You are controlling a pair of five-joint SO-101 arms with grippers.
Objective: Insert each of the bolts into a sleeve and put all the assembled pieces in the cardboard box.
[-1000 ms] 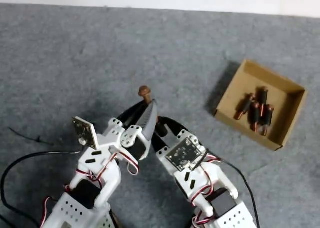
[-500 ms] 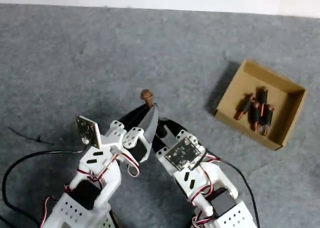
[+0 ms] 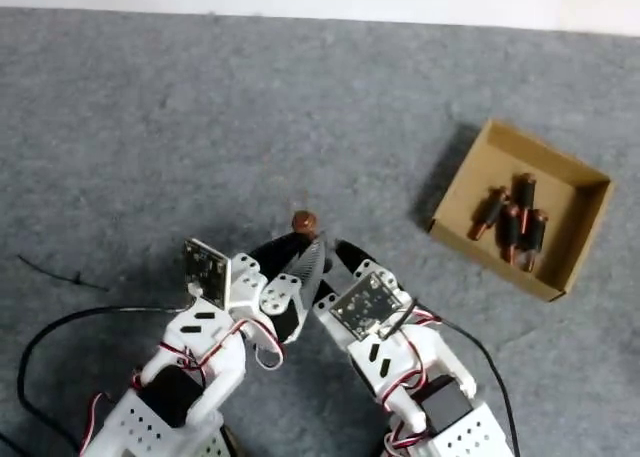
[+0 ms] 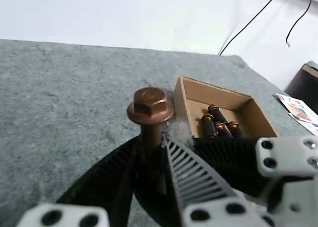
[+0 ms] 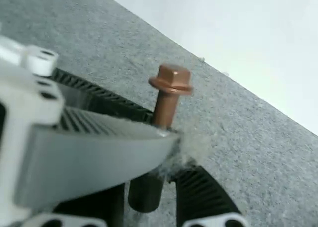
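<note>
Seating the bolt (image 4: 150, 108) into the sleeve (image 5: 144, 194) is, I judge, the step in hand. The left gripper (image 4: 151, 141) is pinching the bolt's shank just under the copper head, holding it upright above the grey mat (image 3: 200, 107). The right gripper (image 5: 154, 185) appears to be squeezing the dark sleeve directly beneath.

Doing this well is calling for lining both pieces up on one axis, so the shank is going straight down with no tilt. The left fingers (image 4: 194, 175) should be loosening only once the head is nearing the sleeve's top, since they are sitting in the way of full seating.

Four finished pieces (image 3: 512, 222) are lying in the cardboard box (image 3: 570, 202), well apart to the side.

No readable brand or lettering is showing. The printed cards (image 4: 297, 107) at the edge are too small to read.
</note>
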